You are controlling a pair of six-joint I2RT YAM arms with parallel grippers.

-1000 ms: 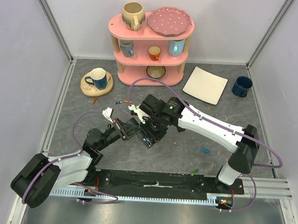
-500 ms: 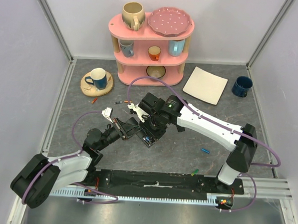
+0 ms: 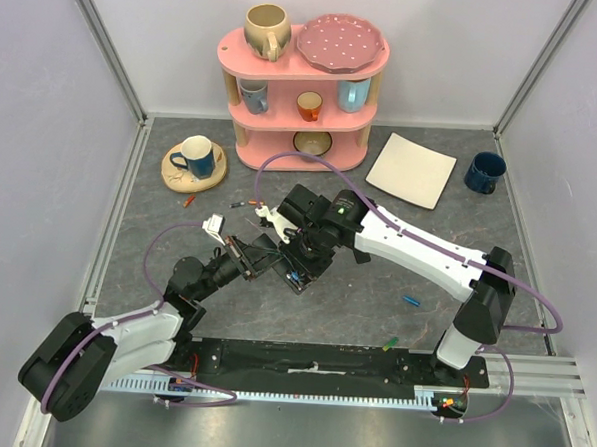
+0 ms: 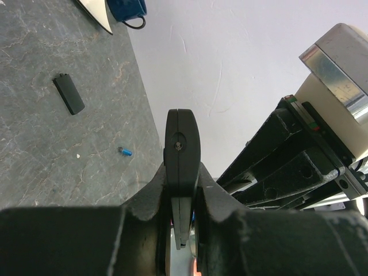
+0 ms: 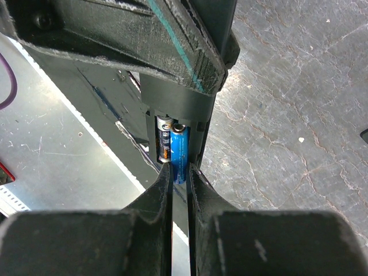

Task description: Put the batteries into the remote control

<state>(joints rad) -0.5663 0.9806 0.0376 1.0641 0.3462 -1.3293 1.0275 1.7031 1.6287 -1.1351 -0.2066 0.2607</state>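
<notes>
Two cells show in the open bay of the remote control (image 5: 175,103), held over mid-table: a seated battery (image 5: 164,144) and, beside it, a blue battery (image 5: 179,150) pinched at its near end by my right gripper (image 5: 180,172). My left gripper (image 4: 183,179) is clenched on the remote's flat faces. I judge the cells light, rigid and slick, best gripped across the barrel. The hard plastic remote may twist under an off-axis push. Spare batteries (image 3: 412,300) lie near the right arm.

Slight leftward shift of right claw (image 5: 180,172) and left arm (image 3: 143,326).
</notes>
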